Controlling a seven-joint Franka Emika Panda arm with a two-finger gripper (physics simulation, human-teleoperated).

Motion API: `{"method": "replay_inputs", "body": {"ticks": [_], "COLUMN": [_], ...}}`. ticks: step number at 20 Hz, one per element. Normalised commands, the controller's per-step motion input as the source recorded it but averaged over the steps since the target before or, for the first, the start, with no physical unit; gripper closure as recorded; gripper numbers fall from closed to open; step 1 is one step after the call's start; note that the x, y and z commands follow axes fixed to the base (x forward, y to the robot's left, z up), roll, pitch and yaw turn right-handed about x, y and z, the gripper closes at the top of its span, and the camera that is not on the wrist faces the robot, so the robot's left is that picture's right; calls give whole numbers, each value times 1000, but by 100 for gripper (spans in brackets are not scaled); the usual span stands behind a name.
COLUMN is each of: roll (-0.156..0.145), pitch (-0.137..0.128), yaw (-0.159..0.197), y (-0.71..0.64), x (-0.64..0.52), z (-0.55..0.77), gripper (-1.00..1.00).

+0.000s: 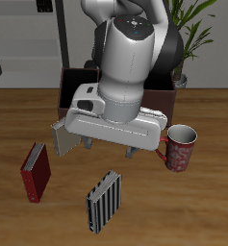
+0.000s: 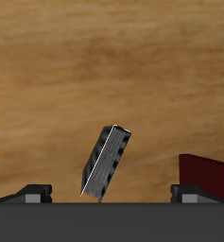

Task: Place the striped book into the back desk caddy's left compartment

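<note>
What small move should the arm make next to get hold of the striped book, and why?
Probably bring the gripper toward the table's front edge until it sits over the striped book, then turn the wrist to match it. The book stands upright and untouched on the table, nearer the front than the hand, and in the wrist view it sits at a slant to the fingers, which hold nothing.

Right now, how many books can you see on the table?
2. The striped book stands near the table's front edge, and a dark red book lies beside it, apart. The robot arm may hide others farther back.
</note>
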Motion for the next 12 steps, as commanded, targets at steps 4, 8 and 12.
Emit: {"method": "replay_inputs", "body": {"ticks": [4,8,12], "roll": [36,60,-10], "pitch": [-28,-65,-9], "yaw": [-56,-60,-49], "y": [-124,-72,-183], "x": [103,13,42], "z": [-168,-203,-295], "gripper": [-100,-100,-100]}}
